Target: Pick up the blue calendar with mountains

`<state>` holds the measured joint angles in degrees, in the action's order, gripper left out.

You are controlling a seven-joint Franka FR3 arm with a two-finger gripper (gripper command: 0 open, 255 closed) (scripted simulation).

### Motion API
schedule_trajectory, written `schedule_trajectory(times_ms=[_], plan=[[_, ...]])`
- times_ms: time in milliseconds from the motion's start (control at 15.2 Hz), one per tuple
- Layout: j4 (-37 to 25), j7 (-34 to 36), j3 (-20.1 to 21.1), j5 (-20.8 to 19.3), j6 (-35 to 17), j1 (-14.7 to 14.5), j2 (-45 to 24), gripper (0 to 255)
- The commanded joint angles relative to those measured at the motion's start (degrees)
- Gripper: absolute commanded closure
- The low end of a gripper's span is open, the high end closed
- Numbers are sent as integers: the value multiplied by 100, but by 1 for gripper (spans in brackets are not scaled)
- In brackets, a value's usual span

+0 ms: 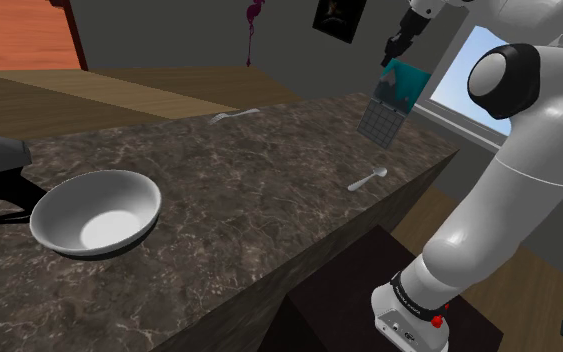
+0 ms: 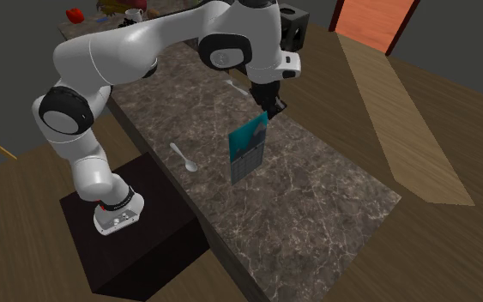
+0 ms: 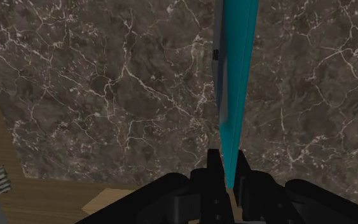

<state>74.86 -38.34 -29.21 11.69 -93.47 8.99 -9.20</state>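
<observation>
While the tool [image 3: 232,170] pinches the teal calendar [image 2: 248,147] by its top edge, it hangs above the dark marbled counter [image 2: 316,189].

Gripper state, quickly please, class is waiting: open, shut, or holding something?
Gripper: shut on the blue calendar, clasped edge-on between the fingers.

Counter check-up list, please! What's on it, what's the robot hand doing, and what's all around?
Surface: dark marbled counter.
Job's things: blue calendar hanging over the counter, held at its top edge.
Clutter: white bowl, spoon and fork, all lying on the counter.
Grippers: gripper shut on the calendar.
Cables: nothing seen.
Surroundings: wooden floor, window, orange door.
</observation>
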Motion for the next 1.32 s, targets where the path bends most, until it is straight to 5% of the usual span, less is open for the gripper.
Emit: schedule_trajectory(times_ms=[0,264,594,1254], plan=[[3,0,0,-1,-1,0,0,255],[14,4,2,-5,-10,-5,4,255],[-730,-6,-29,151,505,130,-261,255],[-3083,18,-36,807,1922,831,-1277,255]])
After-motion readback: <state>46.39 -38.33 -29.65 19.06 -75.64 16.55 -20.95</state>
